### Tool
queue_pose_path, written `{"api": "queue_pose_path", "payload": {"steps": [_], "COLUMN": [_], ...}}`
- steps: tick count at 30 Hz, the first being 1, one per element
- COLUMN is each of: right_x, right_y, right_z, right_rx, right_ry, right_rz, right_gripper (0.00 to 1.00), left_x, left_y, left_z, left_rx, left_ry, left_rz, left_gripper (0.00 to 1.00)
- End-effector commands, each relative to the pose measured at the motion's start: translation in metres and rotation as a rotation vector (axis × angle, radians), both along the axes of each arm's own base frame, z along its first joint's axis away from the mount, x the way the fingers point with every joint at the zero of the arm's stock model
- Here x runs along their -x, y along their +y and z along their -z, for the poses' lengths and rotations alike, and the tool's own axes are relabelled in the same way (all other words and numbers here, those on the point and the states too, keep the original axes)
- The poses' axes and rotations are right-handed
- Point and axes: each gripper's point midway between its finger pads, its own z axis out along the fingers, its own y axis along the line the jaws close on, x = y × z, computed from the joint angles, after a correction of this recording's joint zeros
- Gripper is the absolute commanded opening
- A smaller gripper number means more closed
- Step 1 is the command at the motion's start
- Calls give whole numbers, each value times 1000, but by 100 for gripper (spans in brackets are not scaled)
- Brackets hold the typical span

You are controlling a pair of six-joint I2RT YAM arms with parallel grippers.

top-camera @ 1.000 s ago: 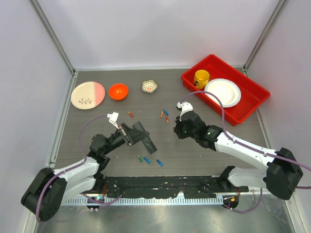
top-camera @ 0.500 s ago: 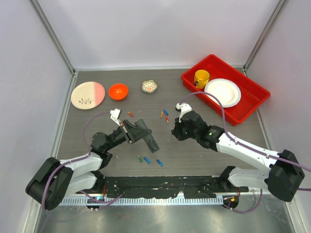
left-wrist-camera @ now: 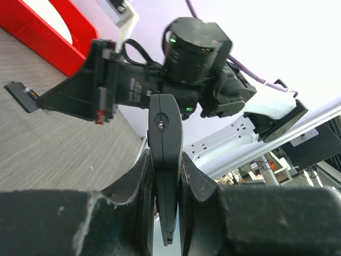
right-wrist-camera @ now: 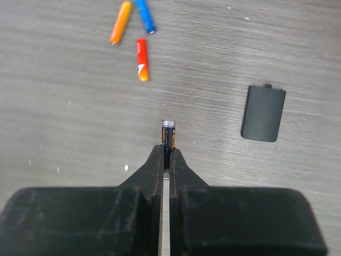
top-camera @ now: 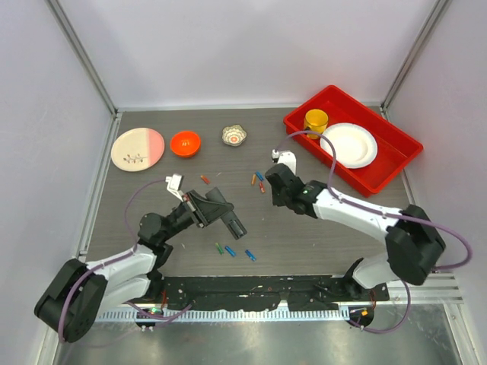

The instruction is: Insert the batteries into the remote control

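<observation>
Left gripper clamps the remote control between its fingers, steadying it for loading; right gripper pinches a battery, its tip protruding ahead, seemingly ready to insert

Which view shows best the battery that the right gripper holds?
The right wrist view: the battery stands out between the right gripper's closed fingers, its metal tip visible. In the top view the gripper hides it; in the left wrist view I cannot make it out.
</observation>
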Motion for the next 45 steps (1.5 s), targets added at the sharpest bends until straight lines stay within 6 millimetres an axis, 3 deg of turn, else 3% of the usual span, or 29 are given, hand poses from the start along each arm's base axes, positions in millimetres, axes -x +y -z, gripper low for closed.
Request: {"api": "queue_pose_path", "payload": {"steps": [1, 3, 7, 8, 9, 10, 14, 20, 28, 30, 33, 38, 41, 45], "right_x": [-20, -20, -16, -10, -8, -6, -4, -2, -8, -9, -6, -2, -3, -10], "right_y": [-8, -1, -8, -14, -14, -16, -17, -18, -8, -6, -6, -7, -4, 1], "right_z": [1, 10, 29, 38, 40, 41, 41, 59, 66, 68, 74, 79, 74, 45], "right_rx": [-83, -235, -363, -340, -345, -400, -507, -430, -356, -340, -311, -290, -287, -279], "right_ry": [-2, 19, 32, 50, 48, 38, -48, -18, -10, -4, 14, 32, 36, -19], "right_rz": [329, 495, 785, 836, 870, 963, 1037, 1156, 1167, 1160, 1148, 1138, 1114, 994], "right_gripper": [1, 1, 1, 1, 1, 1, 1, 1, 1, 13, 23, 31, 34, 40], "left_x": [-2, -1, -3, -6, -5, -8, -11, -12, -14, -15, -15, -16, -16, -14], "left_y": [6, 11, 21, 22, 28, 29, 37, 39, 39, 39, 40, 40, 40, 39], "left_z": [-6, -14, -22, -15, -23, -14, -6, -3, -1, 0, 2, 6, 7, 8], "left_rx": [-9, -6, -15, -40, -26, -56, -58, -47, -48, -49, -50, -54, -39, -35], "left_ry": [-48, -81, -108, -84, -106, -87, -68, -55, -47, -44, -40, -23, -4, -1], "left_rz": [-59, -89, -164, -180, -211, -226, -278, -293, -296, -301, -306, -305, -300, -288], "left_gripper": [0, 0, 0, 0, 0, 0, 0, 0, 0, 0, 0, 0, 0, 0]}}
